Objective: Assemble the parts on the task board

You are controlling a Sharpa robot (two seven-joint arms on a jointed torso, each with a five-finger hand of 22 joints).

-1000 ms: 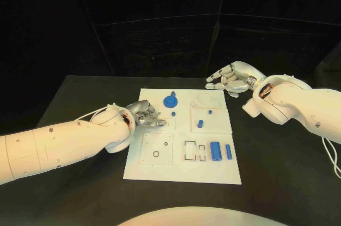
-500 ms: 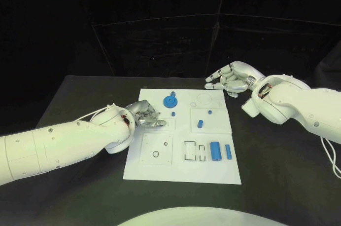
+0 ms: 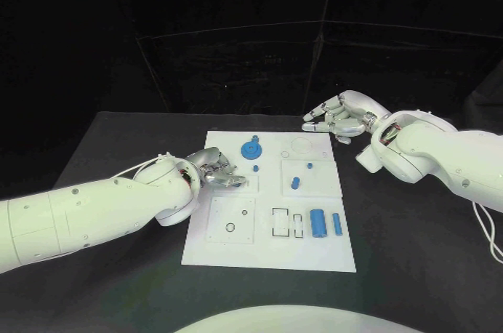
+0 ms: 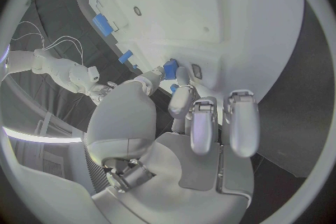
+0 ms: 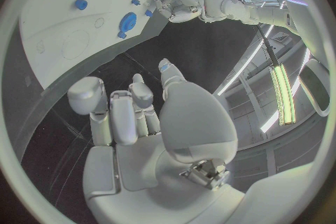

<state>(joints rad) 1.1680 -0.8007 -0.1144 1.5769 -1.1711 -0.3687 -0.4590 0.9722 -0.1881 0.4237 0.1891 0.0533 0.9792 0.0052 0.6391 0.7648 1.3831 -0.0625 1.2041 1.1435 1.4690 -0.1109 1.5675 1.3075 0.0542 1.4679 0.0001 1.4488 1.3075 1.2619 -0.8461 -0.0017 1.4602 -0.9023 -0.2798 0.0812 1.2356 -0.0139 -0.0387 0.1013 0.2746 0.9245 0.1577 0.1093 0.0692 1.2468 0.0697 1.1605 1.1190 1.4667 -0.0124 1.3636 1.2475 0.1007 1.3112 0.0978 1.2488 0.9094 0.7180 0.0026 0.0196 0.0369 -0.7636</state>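
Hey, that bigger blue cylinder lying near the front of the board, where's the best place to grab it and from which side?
Grip the larger blue cylinder across its middle, coming straight down from above. It lies on its side on the task board, with a thinner cylinder close beside it, so probably slim fingertips should straddle its round sides rather than its ends.

From my left wrist cam, the left hand (image 4: 183, 117) sits over the board (image 4: 231, 17), thumb and a finger pinching a small blue part (image 4: 170, 66). Two more blue pieces (image 4: 103, 24) sit further along the board's edge.
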